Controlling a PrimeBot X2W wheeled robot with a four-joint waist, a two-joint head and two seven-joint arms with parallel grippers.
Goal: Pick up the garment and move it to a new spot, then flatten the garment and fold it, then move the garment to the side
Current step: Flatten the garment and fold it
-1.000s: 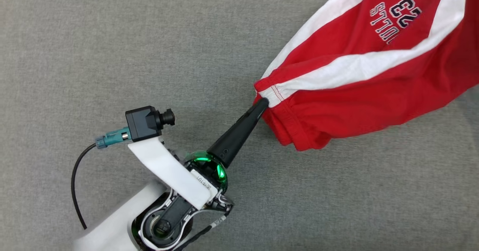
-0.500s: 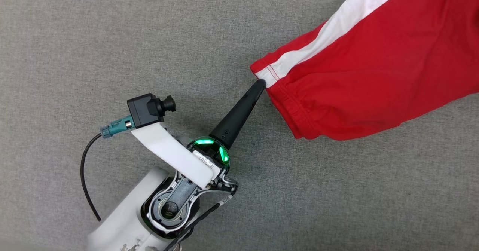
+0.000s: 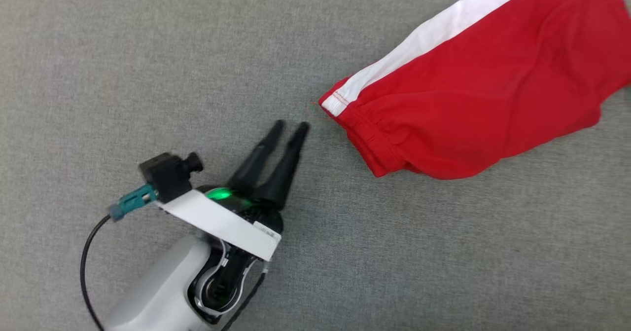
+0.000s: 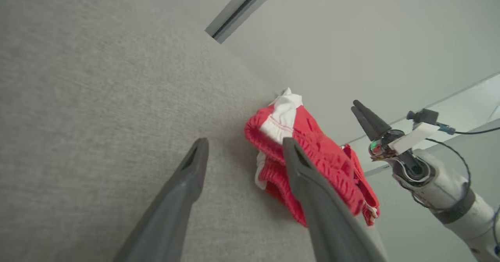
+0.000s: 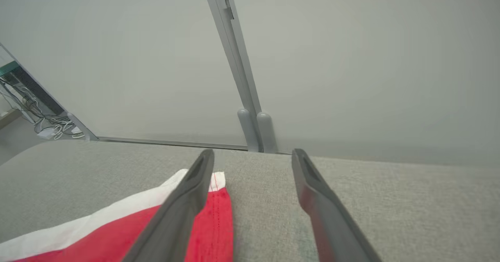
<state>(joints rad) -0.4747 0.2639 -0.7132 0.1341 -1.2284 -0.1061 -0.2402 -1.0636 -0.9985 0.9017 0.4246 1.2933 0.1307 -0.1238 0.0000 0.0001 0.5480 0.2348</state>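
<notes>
On grey cloth surface (image 3: 148,50): red shorts (image 3: 473,99) with white side stripe, elastic waistband (image 3: 367,138) just beyond left gripper (image 3: 291,125), not touching. Spread and empty there; same at right gripper (image 5: 253,152), poised over the hem corner (image 5: 218,180) far from left gripper. Probably light, limp, quick to bunch; best pinched at waistband corners through both layers.

Opened the left gripper (image 3: 291,125), letting go of the waistband corner (image 3: 337,101) of the red shorts (image 3: 473,89). Pulled back and rolled, now near the corner without touching. Settled from a bunched double layer to one flat red face on the grey cloth (image 3: 148,50).
</notes>
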